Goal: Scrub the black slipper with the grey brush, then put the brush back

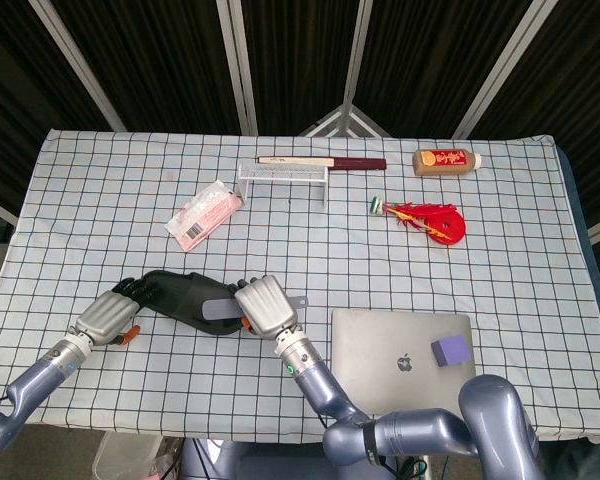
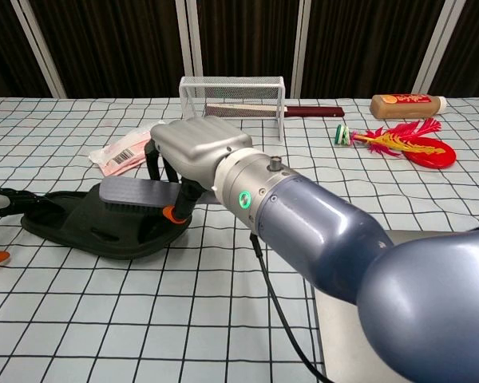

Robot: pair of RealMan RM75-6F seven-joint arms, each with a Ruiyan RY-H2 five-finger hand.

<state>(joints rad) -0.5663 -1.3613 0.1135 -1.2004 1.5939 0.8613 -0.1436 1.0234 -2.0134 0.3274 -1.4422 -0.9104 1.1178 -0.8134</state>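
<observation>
The slipper (image 1: 185,300) (image 2: 96,223) lies on the checked cloth (image 1: 100,190) left of the laptop (image 1: 405,355), its near edge tilted up; the brush (image 1: 222,308) (image 2: 136,194) lies bristles-down across its top; the right hand (image 1: 265,308) (image 2: 193,148) grips the brush, fingers curled over its back and clamped on it. The left hand (image 1: 110,312) holds the slipper's far-left end, dark fingers (image 1: 132,290) (image 2: 20,202) closed onto its edge; beyond the slipper lie a pink packet (image 1: 206,214) and a wire rack (image 1: 283,176), well apart from it.
</observation>
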